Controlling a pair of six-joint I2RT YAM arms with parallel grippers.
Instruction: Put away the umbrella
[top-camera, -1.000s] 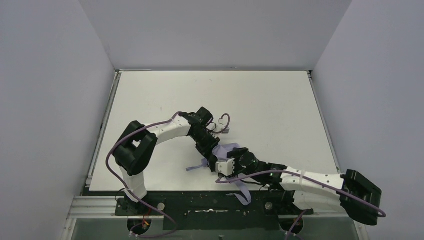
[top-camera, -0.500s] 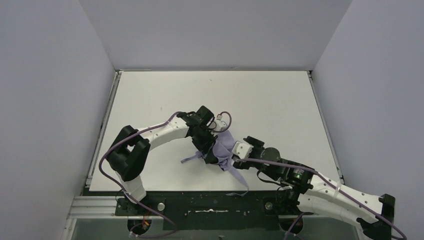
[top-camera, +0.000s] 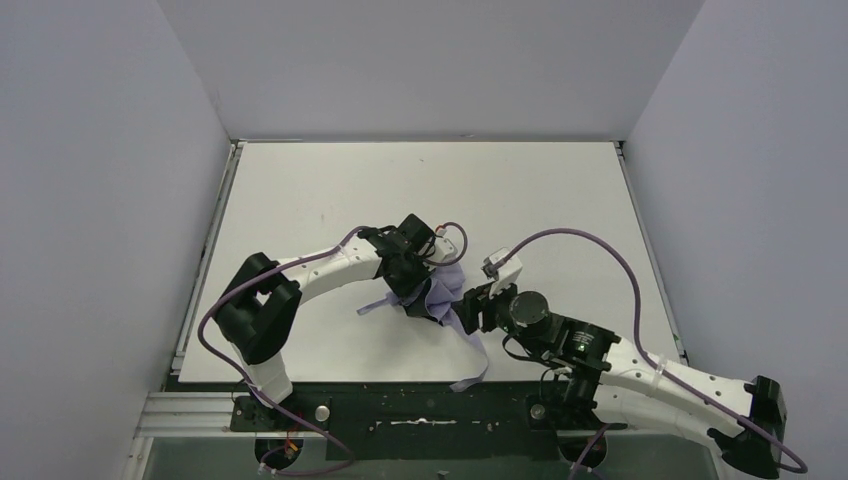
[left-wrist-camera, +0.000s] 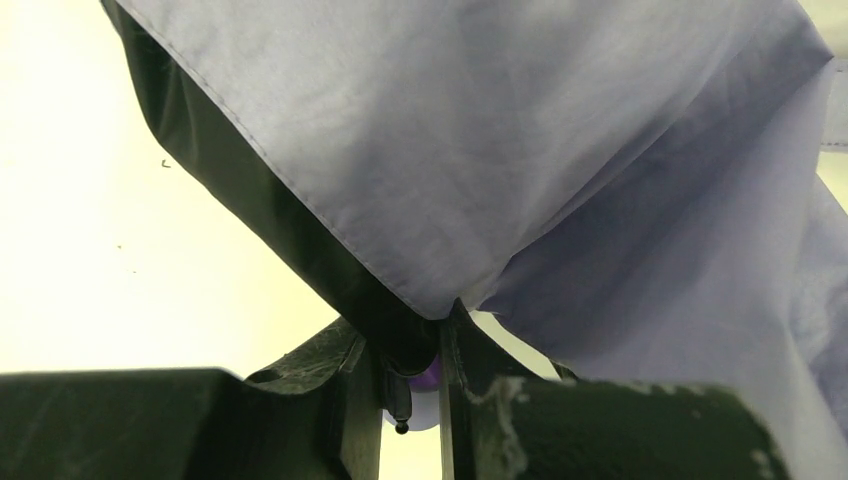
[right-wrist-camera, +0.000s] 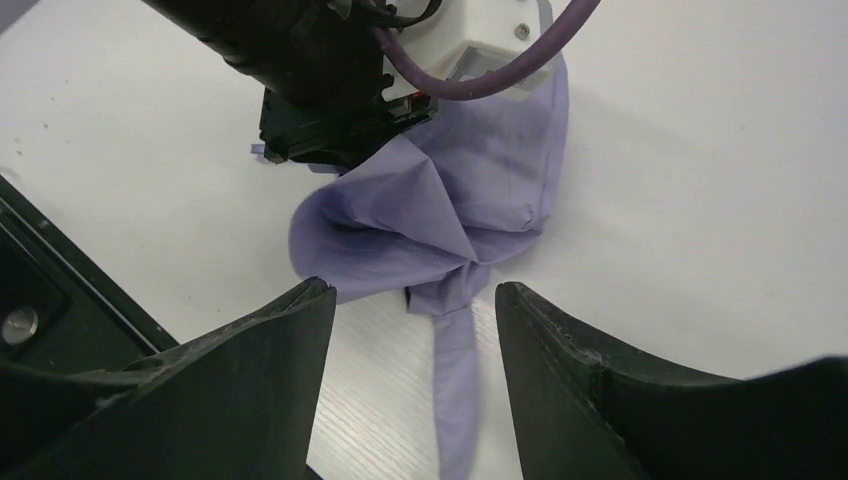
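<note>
The umbrella (top-camera: 446, 290) is a crumpled bundle of pale lavender fabric on the white table, near the front middle. My left gripper (top-camera: 418, 300) is shut on it. In the left wrist view the fingers (left-wrist-camera: 415, 350) pinch a fold of lavender cloth (left-wrist-camera: 520, 150) with its dark underside. A long fabric strap (top-camera: 478, 362) trails toward the table's near edge. My right gripper (top-camera: 468, 310) stands open just right of the bundle. In the right wrist view its gripper (right-wrist-camera: 412, 295) straddles the strap (right-wrist-camera: 455, 400) without touching it, below the fabric (right-wrist-camera: 440, 210).
The left arm's wrist and purple cable (right-wrist-camera: 330, 90) sit right behind the bundle. The black base rail (top-camera: 400, 405) runs along the table's near edge. Grey walls enclose the white tabletop (top-camera: 520, 200) on three sides.
My right arm rose and turned at the bundle's right side, its jaws wider. The bundle and left gripper shifted slightly away from the near edge; the strap moved with them.
</note>
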